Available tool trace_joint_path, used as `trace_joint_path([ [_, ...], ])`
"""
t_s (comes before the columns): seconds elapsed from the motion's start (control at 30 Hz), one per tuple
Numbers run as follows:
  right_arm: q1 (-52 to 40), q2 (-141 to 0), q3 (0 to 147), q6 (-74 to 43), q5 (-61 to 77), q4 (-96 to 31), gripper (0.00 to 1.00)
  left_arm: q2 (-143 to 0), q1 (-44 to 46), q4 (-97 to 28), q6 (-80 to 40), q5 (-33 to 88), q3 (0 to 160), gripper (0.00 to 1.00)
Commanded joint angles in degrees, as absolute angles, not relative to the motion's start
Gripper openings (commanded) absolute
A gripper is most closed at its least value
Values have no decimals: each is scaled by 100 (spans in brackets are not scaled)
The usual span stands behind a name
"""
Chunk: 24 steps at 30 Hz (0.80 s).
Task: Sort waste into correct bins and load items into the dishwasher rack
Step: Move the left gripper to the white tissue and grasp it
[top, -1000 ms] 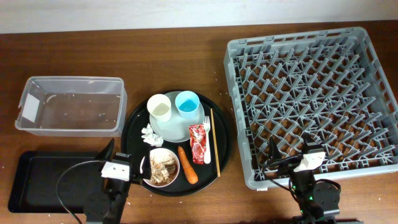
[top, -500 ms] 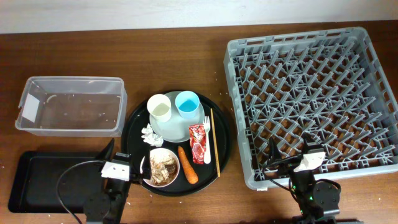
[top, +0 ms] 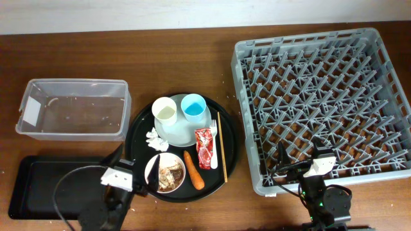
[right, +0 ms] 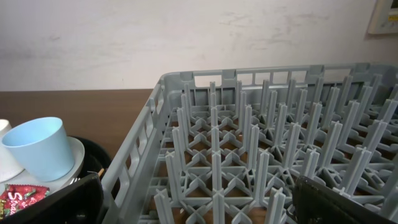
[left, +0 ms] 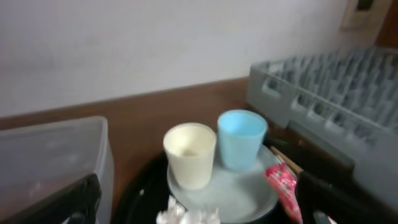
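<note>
Red snack wrapper [top: 204, 148] lies on the round black tray [top: 133, 138] between the carrot [top: 194, 169] and the white fork [top: 214, 144]. Its white lettering starts with an "S" in the right wrist view; the rest is cut off. The chopstick [top: 221, 147] lies just beside the fork. The cream cup [top: 164, 110] and the light blue cup [top: 193, 106] stand upright on the plate [top: 176, 132], with the crumpled napkin [top: 153, 138] at its edge. The bowl [top: 171, 172] holds brownish scraps.

The clear tub [top: 74, 109] on the wooden surface [top: 192, 38] bears a white label [top: 29, 113], too small to read. The shallow black tray [top: 45, 186] lies in front of the tub.

The left pincer [top: 133, 163] gapes wide and holds nothing, one finger over the bowl's left rim. The right pincer [top: 300, 154] stands equally wide and holds nothing, at the near edge of the grey dishwasher rack [top: 321, 102].
</note>
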<state>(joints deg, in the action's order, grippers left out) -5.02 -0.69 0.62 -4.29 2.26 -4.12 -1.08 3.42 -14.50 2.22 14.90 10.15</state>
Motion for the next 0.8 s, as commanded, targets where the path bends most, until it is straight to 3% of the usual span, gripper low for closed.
trace_joint_path([
  [0.0,-475,-51,32,-429,217,-432,99,-259,327,-1918,86,1732,2327,99],
  [0.17,-475,-51,32,-429,217,-432,99,-1656,327,-3046,91,1874,4694,99],
  [0.43,-475,-51,32,-429,217,-432,99,-5408,327,-7183,89,1870,8936,99],
  [0.73,-475,-51,32,-429,217,-432,99,-7384,327,-8197,89,2292,9268,99],
  [0.77,-475,-51,32,-429,217,-434,99,-7564,327,-8340,86,2294,9268,83],
])
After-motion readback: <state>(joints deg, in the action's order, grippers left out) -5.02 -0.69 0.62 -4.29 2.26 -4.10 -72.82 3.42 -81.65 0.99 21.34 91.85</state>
